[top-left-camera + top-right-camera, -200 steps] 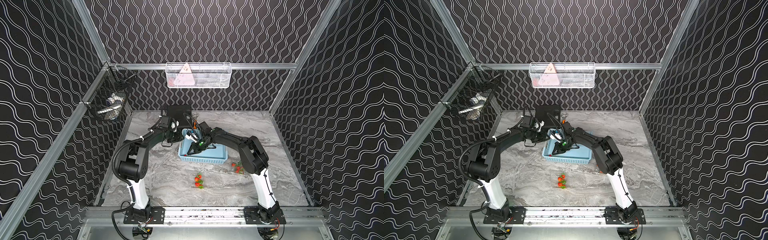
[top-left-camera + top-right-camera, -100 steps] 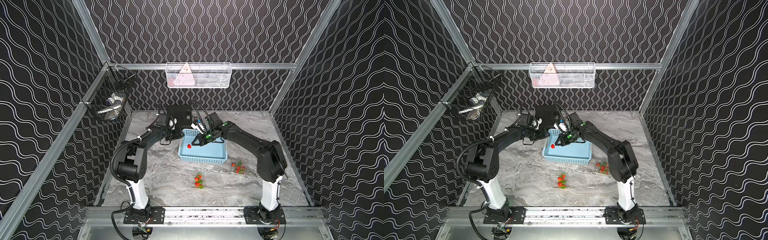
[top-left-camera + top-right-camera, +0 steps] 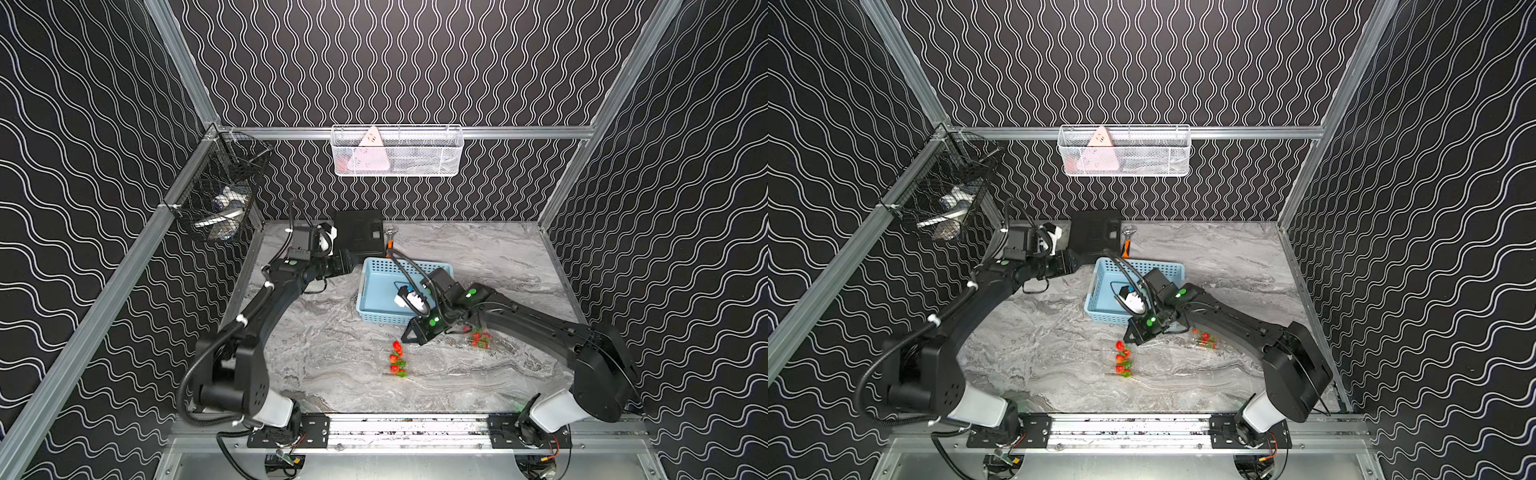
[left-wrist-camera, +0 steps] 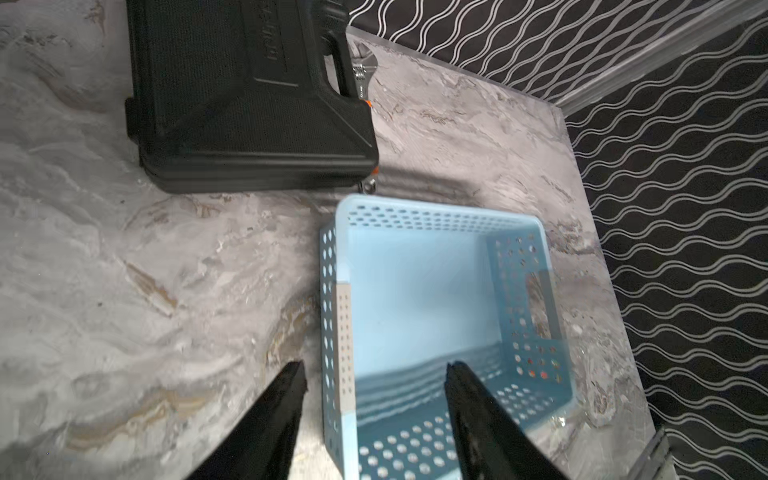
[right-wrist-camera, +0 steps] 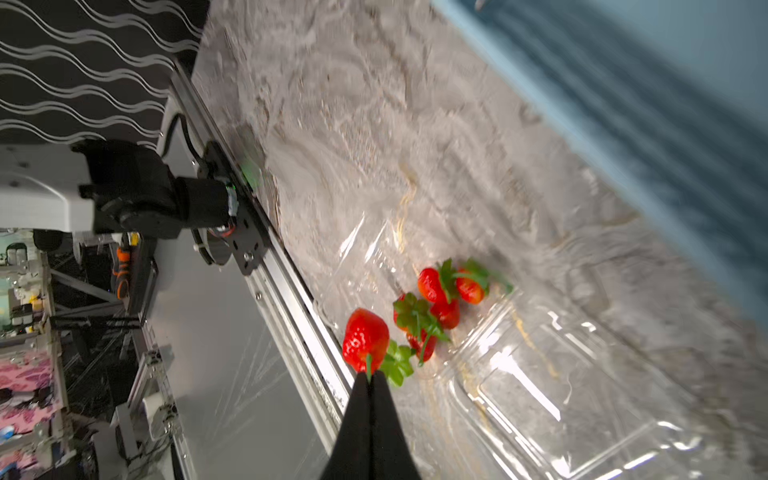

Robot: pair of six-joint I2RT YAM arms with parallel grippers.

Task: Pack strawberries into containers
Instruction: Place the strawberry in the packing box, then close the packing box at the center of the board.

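Strawberry [image 5: 365, 338] hung by its stem from my clenched right jaws, just above the clear container [image 5: 540, 395] on the desk [image 5: 353, 124], where other berries [image 5: 432, 284] lay. Placing step, I judged: next, lower it inside and release. My left jaws stood released over the blue basket's [image 4: 436, 205] wall.

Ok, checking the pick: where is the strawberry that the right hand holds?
In the right wrist view the strawberry hangs by its stem from the shut right hand, beside the berry cluster, in front of the blue basket.
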